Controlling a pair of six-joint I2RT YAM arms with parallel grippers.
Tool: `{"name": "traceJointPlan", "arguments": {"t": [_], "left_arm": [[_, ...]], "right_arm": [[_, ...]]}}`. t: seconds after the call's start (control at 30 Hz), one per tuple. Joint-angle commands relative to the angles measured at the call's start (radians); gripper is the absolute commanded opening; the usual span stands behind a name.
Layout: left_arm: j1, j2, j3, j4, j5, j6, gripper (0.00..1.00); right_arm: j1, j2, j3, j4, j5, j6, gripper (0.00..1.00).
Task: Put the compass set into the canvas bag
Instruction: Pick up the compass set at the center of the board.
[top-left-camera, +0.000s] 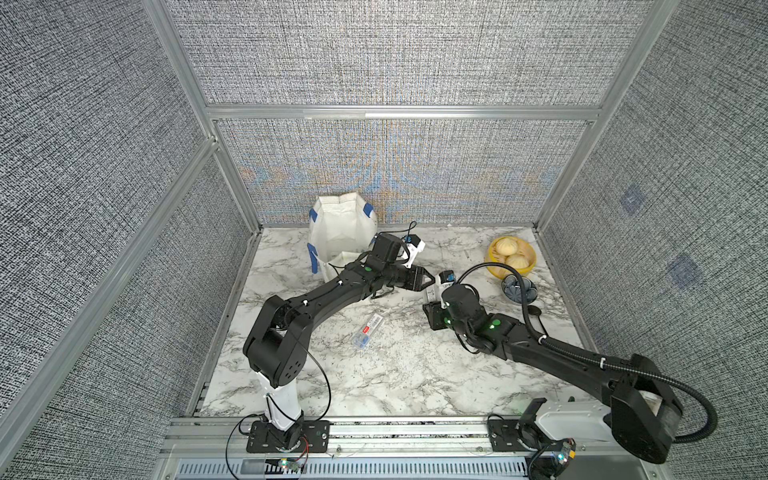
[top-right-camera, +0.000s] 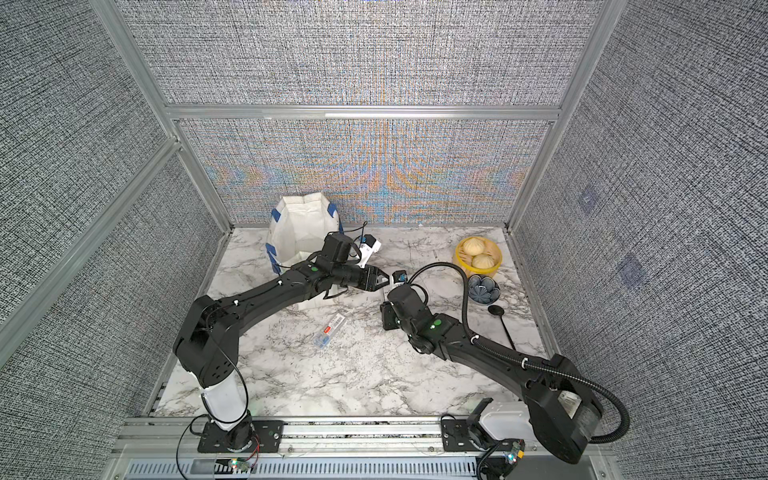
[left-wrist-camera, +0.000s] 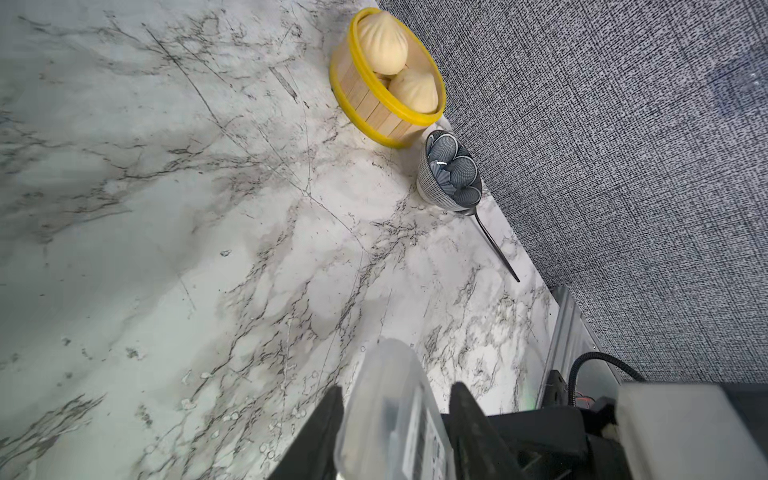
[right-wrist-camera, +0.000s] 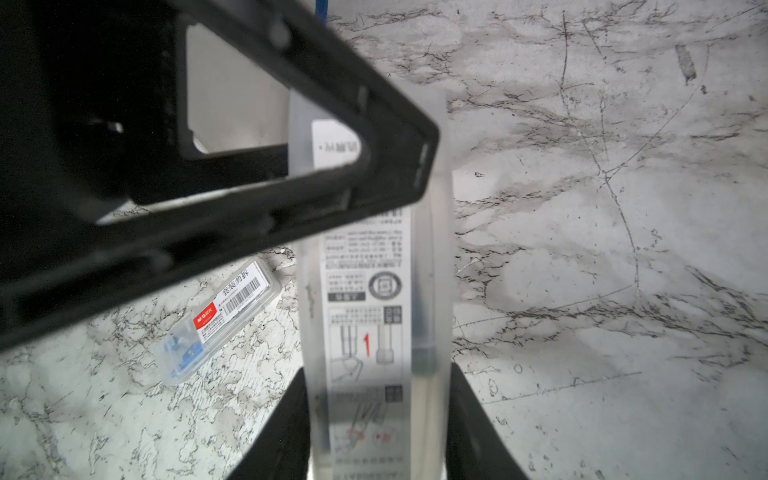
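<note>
- Small clear case (top-left-camera: 365, 332) w/ red label lies flat on the marble counter (top-left-camera: 415, 374), nearest the arm bases, btwn the two arms, nothing touching it.
- R end effector (right-wrist-camera: 378, 374) is clenched on one end of the compass set (right-wrist-camera: 365, 291), a long clear case w/ a printed label.
- L end effector (left-wrist-camera: 397, 388) straddles the other end, a finger on either side; can't tell if it squeezes or just surrounds.
- Compass set spans btwn both end effectors around mid-counter, outside the bag and to its right.
- Right side: black spoon (top-right-camera: 496, 311), then patterned bowl (top-left-camera: 518, 289), then yellow-rimmed steamer (left-wrist-camera: 374, 112) w/ two buns (left-wrist-camera: 382, 41); bowl just beside steamer.
- Farthest: canvas bag (top-left-camera: 338, 232), white w/ blue handles, upright by the back wall, mouth open; L forearm crosses in front of it.
</note>
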Motion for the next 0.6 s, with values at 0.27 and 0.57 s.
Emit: {"name": "traceJointPlan", "arguments": {"t": [0.27,0.57], "left_arm": [[-0.003,-0.023,-0.010,0.016,0.016,-0.022,0.27],[-0.004,-0.037,-0.008,0.023,0.003,-0.033,0.21]], "right_arm": [[-0.003,0.001,0.006,0.031,0.006,-0.001,0.39],[-0.003,-0.006,-0.003,0.006,0.023,-0.012,0.61]]}}
